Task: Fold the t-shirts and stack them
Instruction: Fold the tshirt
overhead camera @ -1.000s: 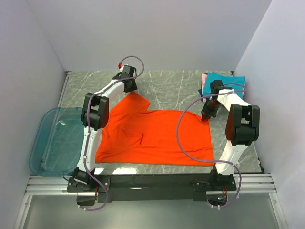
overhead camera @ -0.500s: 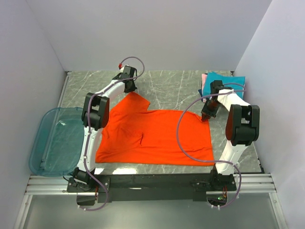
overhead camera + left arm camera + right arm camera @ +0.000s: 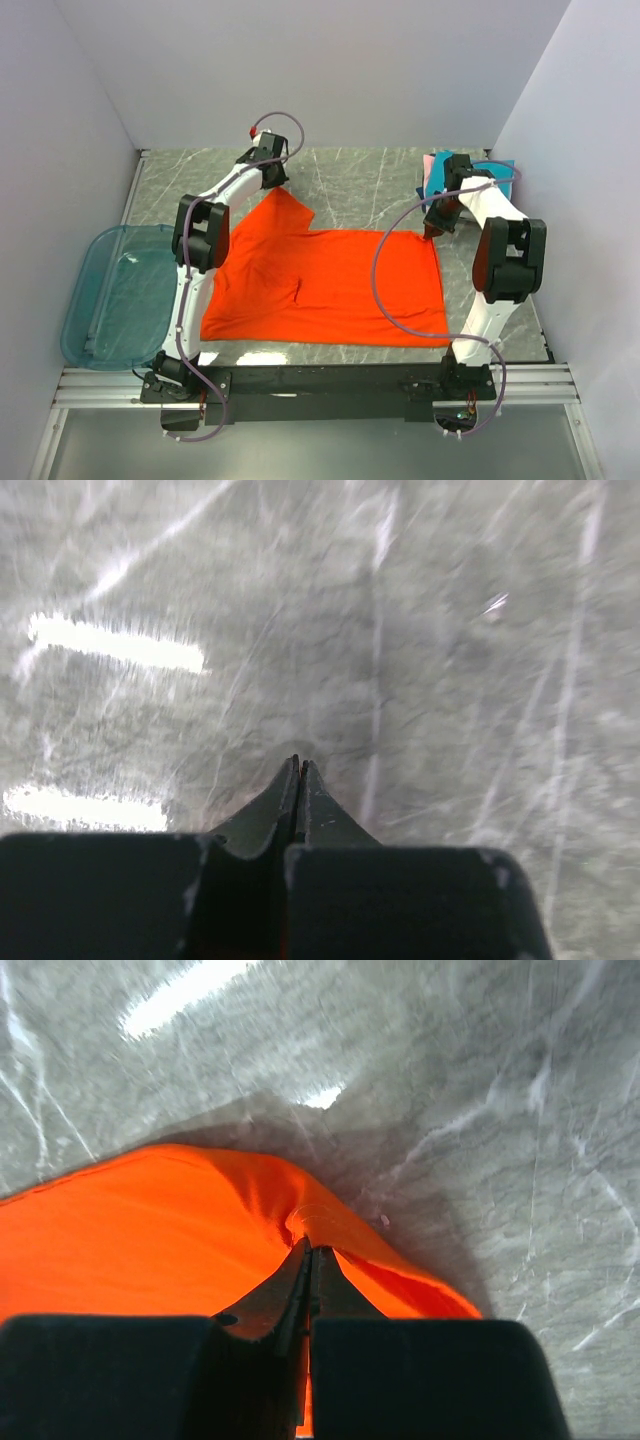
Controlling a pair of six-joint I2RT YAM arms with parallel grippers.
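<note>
Item one: orange-red t-shirt (image 3: 330,285), short-sleeved, laid mostly flat across the middle of the surface (image 3: 370,185). Its hem side lies to the right. One sleeve points up toward the far left part of the surface. A small ridge of wrinkle sits left of its centre.

Item two: folded shirts in the far right corner of the surface, stacked, with a teal one (image 3: 495,172) showing on top. A pink one (image 3: 430,163) peeks out at the stack's left side. The stack lies just beyond the orange-red shirt's far right corner, partly hidden by the right arm.

Item three: right claw (image 3: 311,1252), fingers pressed together on a pinch of the orange-red shirt at its far right corner. The cloth is puckered into a small peak at the tips.

Item four: left claw (image 3: 298,775), fingers closed tip to tip above bare grey marble near the far edge, beside the sleeve tip. No cloth shows at the tips. Whether any is caught lower between the fingers, I cannot tell.

Item five: translucent blue-green bin (image 3: 115,300), lying off the left edge of the surface, toward the near corner.
</note>
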